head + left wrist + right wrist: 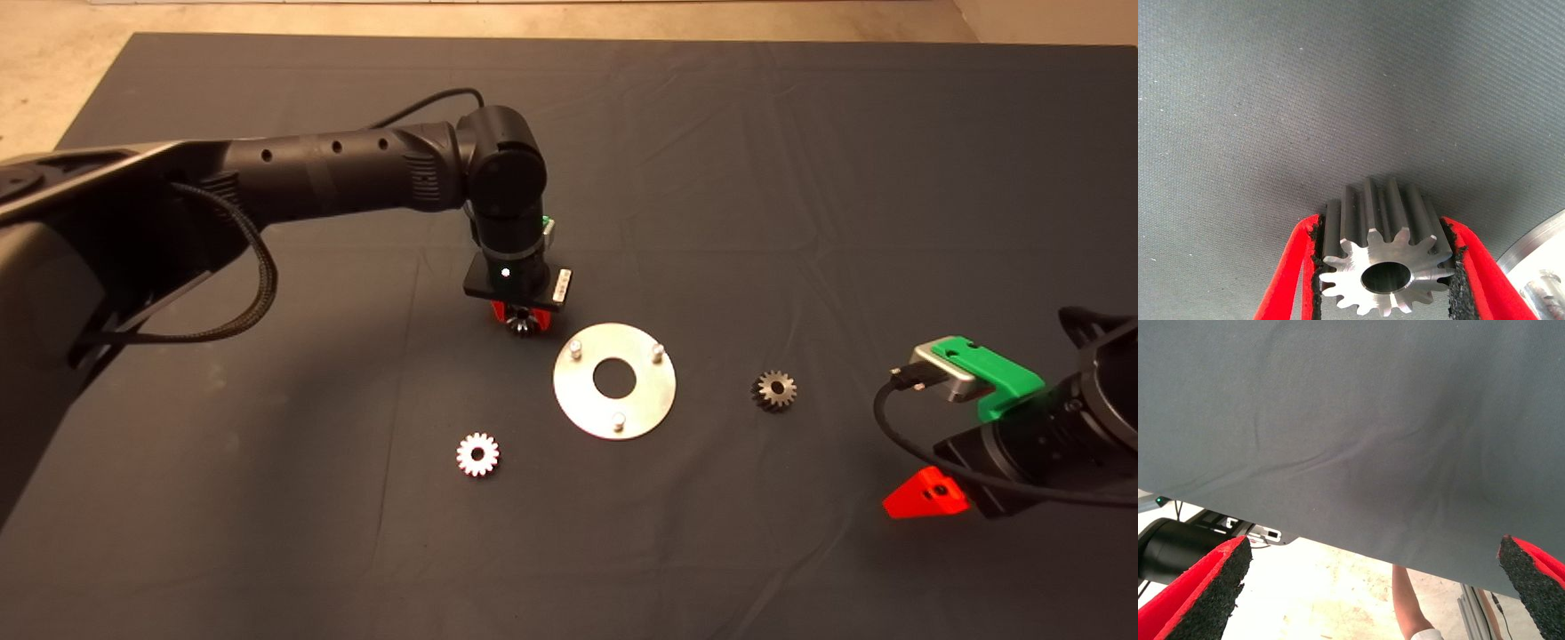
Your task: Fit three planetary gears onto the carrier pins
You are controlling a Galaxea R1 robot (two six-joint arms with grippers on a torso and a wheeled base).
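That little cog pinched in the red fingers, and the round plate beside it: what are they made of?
The gear held by the left gripper looks like machined steel: a bright, finely scratched face and darker grey teeth. The round plate with its three pins looks like silvery polished metal, perhaps steel or aluminium; it reflects the light evenly. The finger pads look like coarse black foam rubber.

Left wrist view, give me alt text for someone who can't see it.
The left gripper grips a toothed steel gear between its red fingers, black pads pressed to its sides, centre hole facing the camera. Dark mat fills the background, with the silver plate's rim at one edge.
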